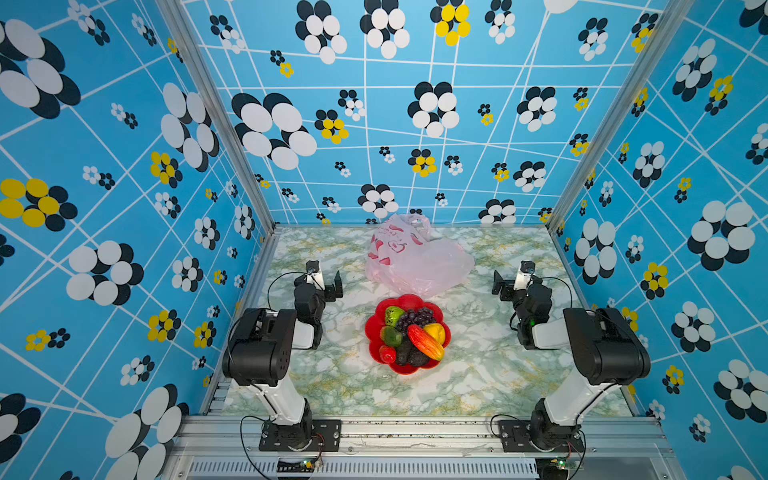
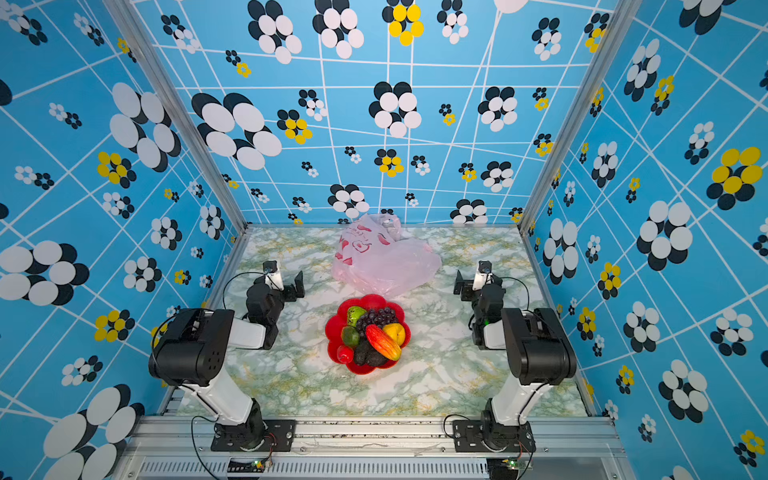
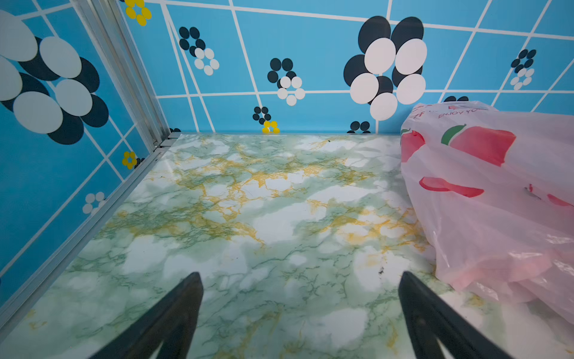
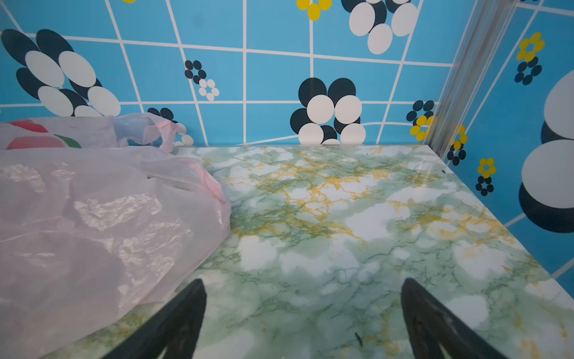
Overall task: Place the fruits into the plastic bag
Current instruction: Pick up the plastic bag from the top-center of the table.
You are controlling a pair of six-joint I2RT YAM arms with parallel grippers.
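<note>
Nothing bagged yet: fruits (image 1: 424, 343) all heaped on red plate (image 1: 374, 328) at centre; plastic bag (image 1: 419, 262) lying slack just beyond, at twelve o'clock. Left gripper (image 3: 300, 275), right gripper (image 4: 303, 280) spread wide, empty.

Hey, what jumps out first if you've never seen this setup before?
A red flower-shaped plate piled with bright toy fruits sits in the middle of the marble table. Right behind it lies a crumpled pale-pink plastic bag, and loud blue flower-patterned walls enclose everything.
</note>
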